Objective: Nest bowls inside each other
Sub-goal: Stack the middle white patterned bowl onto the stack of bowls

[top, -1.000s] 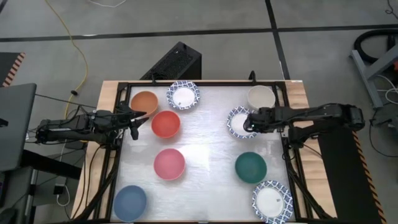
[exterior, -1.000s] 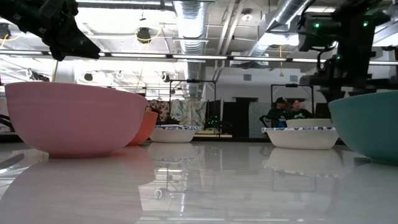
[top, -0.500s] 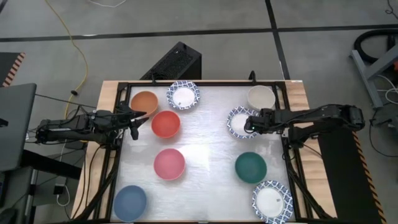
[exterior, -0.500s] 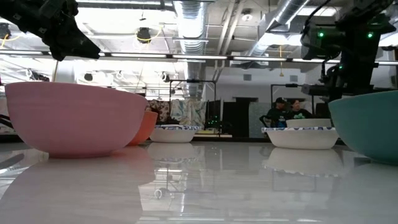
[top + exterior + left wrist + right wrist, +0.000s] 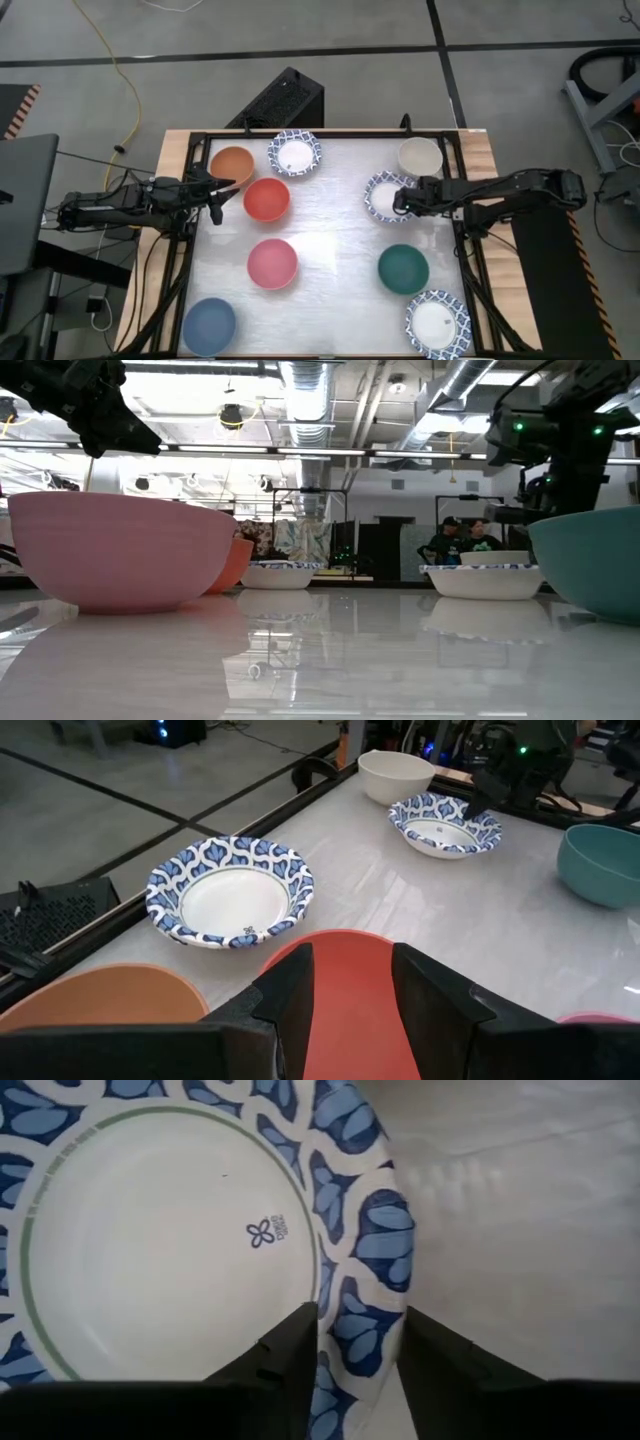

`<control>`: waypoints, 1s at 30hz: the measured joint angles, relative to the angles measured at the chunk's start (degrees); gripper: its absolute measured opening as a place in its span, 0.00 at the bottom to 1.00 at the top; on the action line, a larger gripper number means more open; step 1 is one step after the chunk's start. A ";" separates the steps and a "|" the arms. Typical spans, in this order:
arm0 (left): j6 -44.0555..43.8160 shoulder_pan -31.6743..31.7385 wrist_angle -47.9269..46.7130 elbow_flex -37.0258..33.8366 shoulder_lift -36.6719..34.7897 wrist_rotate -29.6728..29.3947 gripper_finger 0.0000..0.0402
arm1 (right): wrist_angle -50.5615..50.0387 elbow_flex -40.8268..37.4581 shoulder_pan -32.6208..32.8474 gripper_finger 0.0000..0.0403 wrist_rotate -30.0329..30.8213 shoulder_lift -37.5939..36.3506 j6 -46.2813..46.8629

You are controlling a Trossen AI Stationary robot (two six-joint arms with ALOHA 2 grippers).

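White tabletop [image 5: 330, 215] carried nine visible bowls. Right gripper [image 5: 355, 1345] stood at a blue-patterned bowl [image 5: 385, 197], its fingers [image 5: 285, 1355] spread to either side of the rim, one inside and one outside; whether they pressed the rim could not be told. Cream bowl [image 5: 419, 156] sat just beyond. Left gripper [image 5: 350, 990] hung with fingers [image 5: 290, 1000] spread, empty, the red bowl [image 5: 266, 199] directly ahead between them, the orange bowl [image 5: 232, 165] beside, a second patterned bowl [image 5: 230, 892] farther on.

Open table centre [image 5: 335, 225] among bowls [image 5: 272, 264]
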 joint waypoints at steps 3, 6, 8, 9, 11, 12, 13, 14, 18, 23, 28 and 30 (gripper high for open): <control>-0.01 -0.01 0.00 0.00 0.00 0.01 0.31 | 0.14 0.00 -0.90 0.30 -0.02 0.00 -0.22; -0.01 0.00 0.00 0.00 0.00 0.01 0.31 | 1.20 0.04 -1.68 0.22 -0.28 0.00 -1.51; 0.00 -0.01 0.00 0.00 -0.01 0.00 0.31 | 2.11 0.07 -1.72 0.18 -0.26 -0.02 -1.99; 0.00 0.00 -0.02 0.00 -0.01 0.00 0.31 | 2.27 0.09 -1.70 0.16 -0.24 -0.04 -2.02; 0.00 -0.01 0.00 0.00 0.00 0.00 0.31 | 2.43 0.09 -1.70 0.13 -0.26 -0.04 -2.14; -0.02 0.01 0.00 0.00 0.00 0.00 0.31 | 2.57 0.09 -1.67 0.11 -0.28 -0.04 -2.16; -0.02 0.01 0.00 0.00 0.00 0.02 0.31 | 2.81 0.09 -1.60 0.10 -0.43 -0.03 -2.54; 0.00 -0.01 -0.02 0.00 0.00 0.01 0.31 | 3.25 0.09 -1.55 0.09 -0.81 -0.02 -3.27; 0.00 0.00 -0.02 0.00 0.00 0.01 0.31 | 5.84 0.09 -1.55 0.05 -2.31 -0.02 -5.75; -0.01 0.00 -0.02 0.00 0.00 0.00 0.31 | 8.57 0.07 -1.55 0.04 -3.41 0.00 -7.77; 0.05 0.01 -0.02 0.00 0.00 0.00 0.31 | 11.77 0.07 -1.55 0.04 -3.82 0.02 -8.39; 0.06 0.01 -0.02 0.00 0.00 0.00 0.31 | 14.62 0.07 -1.55 0.04 -4.81 0.02 -9.66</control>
